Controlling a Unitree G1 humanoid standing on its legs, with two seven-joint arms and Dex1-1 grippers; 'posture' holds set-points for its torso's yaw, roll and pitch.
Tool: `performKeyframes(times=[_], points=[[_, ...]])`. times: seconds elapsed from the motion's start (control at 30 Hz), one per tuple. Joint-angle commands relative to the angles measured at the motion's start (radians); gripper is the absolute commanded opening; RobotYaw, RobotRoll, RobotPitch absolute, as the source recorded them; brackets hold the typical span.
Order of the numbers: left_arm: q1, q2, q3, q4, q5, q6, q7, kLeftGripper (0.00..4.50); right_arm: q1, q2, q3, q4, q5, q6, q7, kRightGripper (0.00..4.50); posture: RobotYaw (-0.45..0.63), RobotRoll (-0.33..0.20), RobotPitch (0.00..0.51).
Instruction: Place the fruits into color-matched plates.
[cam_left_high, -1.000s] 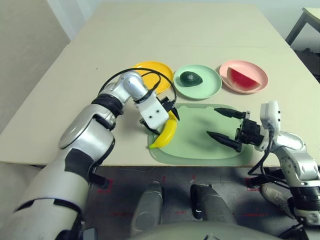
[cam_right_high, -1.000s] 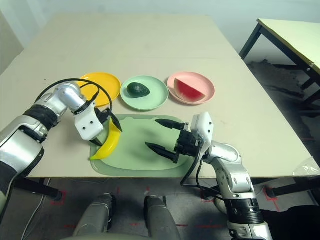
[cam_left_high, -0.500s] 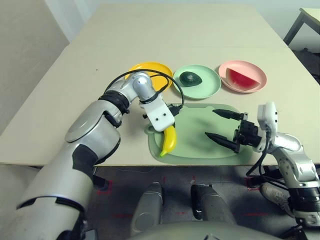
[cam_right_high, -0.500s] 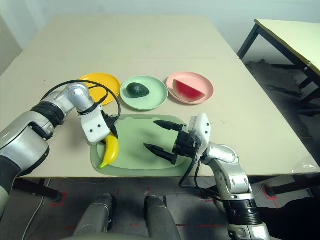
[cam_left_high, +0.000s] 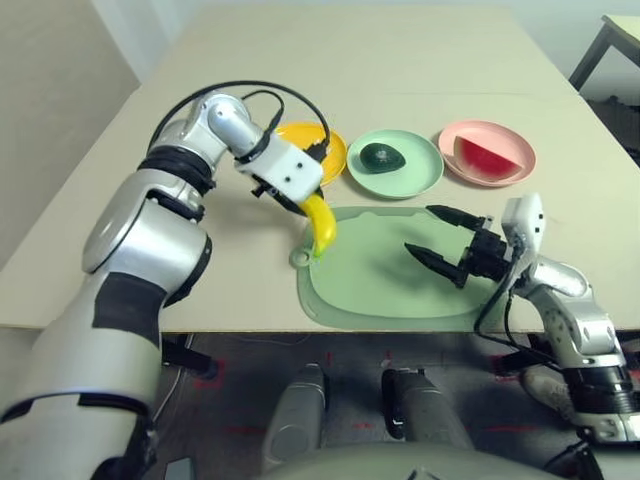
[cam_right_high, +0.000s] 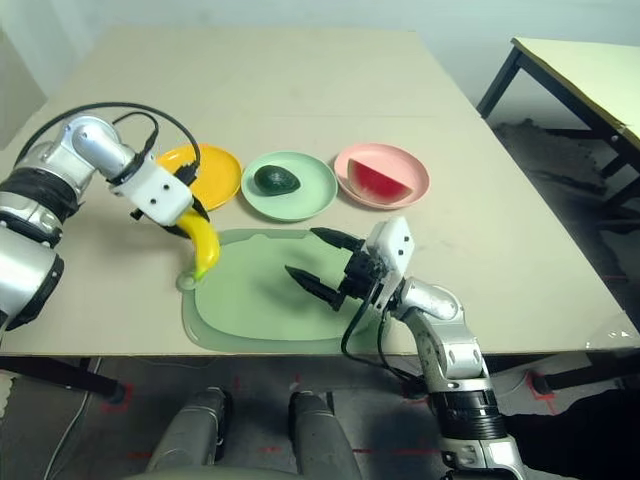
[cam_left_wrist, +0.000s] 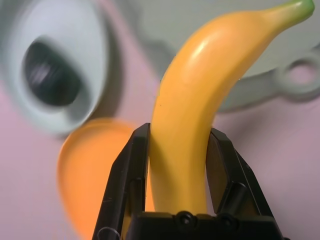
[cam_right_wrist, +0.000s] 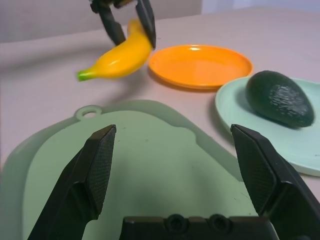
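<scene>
My left gripper (cam_left_high: 306, 203) is shut on the upper end of the yellow banana (cam_left_high: 321, 230). The banana hangs tip down in the air over the mat's ring handle, just in front of the yellow-orange plate (cam_left_high: 328, 152). In the left wrist view both fingers (cam_left_wrist: 131, 165) press the banana (cam_left_wrist: 192, 100) between them. The dark green avocado (cam_right_high: 276, 180) lies in the mint green plate (cam_right_high: 312, 197). The watermelon wedge (cam_right_high: 376, 180) lies in the pink plate (cam_right_high: 412, 170). My right gripper (cam_right_high: 303, 252) is open over the mat, holding nothing.
A large pale green cutting mat (cam_left_high: 380, 290) with a ring handle (cam_left_high: 299, 259) lies at the table's front edge, below both grippers. The three plates stand in a row behind it. Another table (cam_right_high: 590, 60) stands at the far right.
My left gripper closed on the banana and lifted it off the mat, back and left toward the yellow-orange plate. The right gripper stayed open and shifted slightly.
</scene>
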Motion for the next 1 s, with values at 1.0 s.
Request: performKeyframes(times=[1.0], points=[[0.089, -0.079, 0.047, 0.078, 0.411, 0.414, 0.747, 2.96, 0.134, -0.003, 0.012, -0.149, -0.004, 0.059, -0.103, 4.5, -0.04, 0.0, 0.161]])
